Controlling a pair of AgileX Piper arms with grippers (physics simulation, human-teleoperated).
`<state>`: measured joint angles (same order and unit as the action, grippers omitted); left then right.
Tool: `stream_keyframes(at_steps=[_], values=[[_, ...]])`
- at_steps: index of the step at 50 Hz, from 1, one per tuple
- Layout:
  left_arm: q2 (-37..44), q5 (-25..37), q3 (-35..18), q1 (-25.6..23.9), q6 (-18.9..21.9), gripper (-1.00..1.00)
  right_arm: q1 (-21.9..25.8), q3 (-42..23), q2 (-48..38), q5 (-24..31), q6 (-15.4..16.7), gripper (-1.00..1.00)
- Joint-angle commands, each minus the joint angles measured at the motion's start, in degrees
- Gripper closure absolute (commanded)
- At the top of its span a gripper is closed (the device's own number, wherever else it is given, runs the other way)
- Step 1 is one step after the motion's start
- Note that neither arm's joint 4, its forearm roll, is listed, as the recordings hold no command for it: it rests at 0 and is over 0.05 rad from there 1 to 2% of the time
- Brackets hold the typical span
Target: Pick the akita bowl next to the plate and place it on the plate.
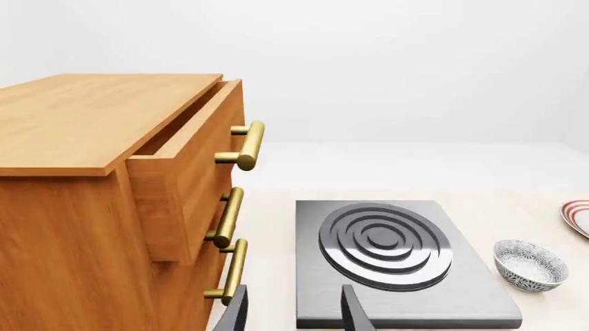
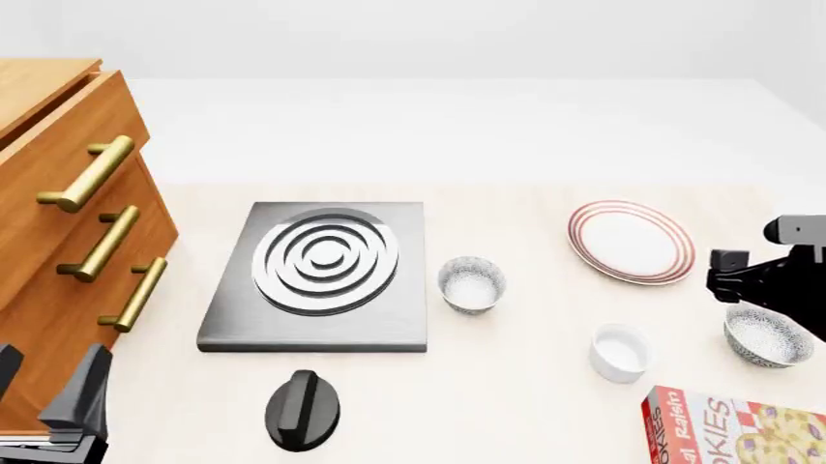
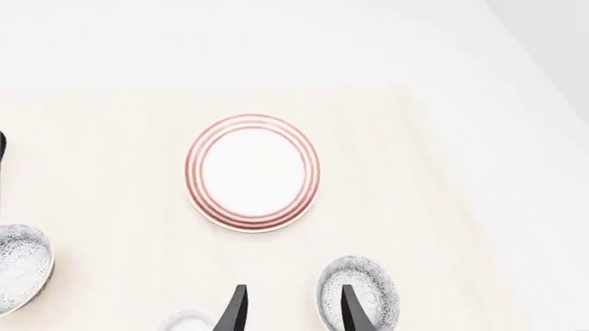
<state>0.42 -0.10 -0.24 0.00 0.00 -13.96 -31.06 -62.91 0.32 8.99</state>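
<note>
Akita bowl (image 2: 768,335): small, round, dark grey-and-white speckled outside, white inside, empty. It stood upright on the table (image 2: 516,406) near the right edge of the front view, just beside the plate (image 2: 632,242) on its near side, not touching it, and partly under the right arm.

Twin bowl (image 2: 471,284): same pattern, empty, upright between the stove slab (image 2: 316,275) and the plate, well apart from the plate.

Plate: flat, round, white, thin red rings at the rim; nothing lay on it.

Ramekin (image 2: 620,352): plain white, smaller, empty, near the akita bowl toward the table's middle.

Cabinet (image 2: 52,242): wooden, three brass handles; top drawer (image 1: 184,179) stood pulled out. Its contents could not be seen.

Other items: black knob (image 2: 305,410) in front of the slab; cookie box (image 2: 736,427) at the near right corner.

Right gripper (image 3: 292,310): raised above the table, fingers apart, nothing between them; the akita bowl (image 3: 361,293) lay just beside one fingertip (image 3: 352,310).

Left gripper (image 1: 292,310): near the cabinet, fingers apart, empty, facing the slab.
</note>
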Motion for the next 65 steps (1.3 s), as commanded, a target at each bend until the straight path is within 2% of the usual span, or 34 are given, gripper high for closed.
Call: stream_keyframes(at_steps=[1,2,4,10,12,13,14,15,17,18,21,23,26,28,31,34,35,37,39,40,43,45,46,49,53,55,57,65], values=[[0.00,0.00,0.00,0.00,0.00,-1.00,0.04,1.39,-4.56,-4.83,0.17,-1.00],[0.00,0.00,0.00,0.00,0.00,-1.00,0.00,-0.13,-4.45,-3.10,0.10,-1.00],[0.00,0.00,0.00,0.00,0.00,-1.00,-0.24,1.76,-5.96,-6.30,0.21,-1.00],[0.00,0.00,0.00,0.00,0.00,-1.00,-1.18,1.85,-8.85,-8.43,0.27,-1.00],[0.00,0.00,0.00,0.00,0.00,-1.00,-1.43,-0.05,-9.28,-6.29,0.31,-1.00],[0.00,0.00,0.00,0.00,0.00,-1.00,-1.42,1.03,-10.52,-8.48,0.32,-1.00],[0.00,0.00,0.00,0.00,0.00,-1.00,-1.58,-0.53,-10.35,-6.52,0.41,-1.00],[0.00,0.00,0.00,0.00,0.00,-1.00,-1.59,0.29,-11.66,-8.35,0.43,-1.00],[0.00,0.00,0.00,0.00,0.00,-1.00,-1.70,-0.75,-11.81,-7.21,0.60,-1.00],[0.00,0.00,0.00,0.00,0.00,-1.00,-1.85,0.18,-13.86,-9.60,0.66,-1.00],[0.00,0.00,0.00,0.00,0.00,-1.00,-2.27,0.15,-14.95,-10.36,0.60,-1.00],[0.00,0.00,0.00,0.00,0.00,-1.00,-2.54,-1.09,-14.33,-7.88,0.66,-1.00],[0.00,0.00,0.00,0.00,0.00,-1.00,-2.78,-0.97,-15.46,-8.53,0.69,-1.00],[0.00,0.00,0.00,0.00,0.00,-1.00,-2.98,0.35,-17.54,-11.72,0.82,-1.00],[0.00,0.00,0.00,0.00,0.00,-1.00,-3.12,0.48,-18.73,-12.66,0.88,-1.00],[0.00,0.00,0.00,0.00,0.00,-1.00,-2.98,0.54,-19.47,-13.12,0.87,-1.00],[0.00,0.00,0.00,0.00,0.00,-1.00,-2.94,-0.31,-18.40,-11.11,0.84,-1.00],[0.00,0.00,0.00,0.00,0.00,-1.00,-2.96,0.05,-19.39,-12.29,0.86,-1.00],[0.00,0.00,0.00,0.00,0.00,-1.00,-3.05,-0.73,-18.92,-10.86,0.98,-1.00],[0.00,0.00,0.00,0.00,0.00,-1.00,-3.16,0.39,-20.32,-13.37,0.88,-1.00],[0.00,0.00,0.00,0.00,0.00,-1.00,-3.36,0.09,-20.20,-12.68,0.85,-1.00],[0.00,0.00,0.00,0.00,0.00,-1.00,-3.46,1.27,-22.03,-15.44,0.85,-1.00],[0.00,0.00,0.00,0.00,0.00,-1.00,-3.44,0.36,-21.06,-13.51,0.76,-1.00],[0.00,0.00,0.00,0.00,0.00,-1.00,-3.54,1.43,-22.93,-16.25,0.77,-1.00],[0.00,0.00,0.00,0.00,0.00,-1.00,-3.72,1.41,-23.47,-16.68,0.68,-1.00],[0.00,0.00,0.00,0.00,0.00,-1.00,-3.78,0.46,-22.60,-14.70,0.71,-1.00],[0.00,0.00,0.00,0.00,0.00,-1.00,-3.75,1.45,-24.52,-17.47,0.60,-1.00],[0.00,0.00,0.00,0.00,0.00,-1.00,-4.03,1.80,-26.19,-18.92,0.67,-1.00]])
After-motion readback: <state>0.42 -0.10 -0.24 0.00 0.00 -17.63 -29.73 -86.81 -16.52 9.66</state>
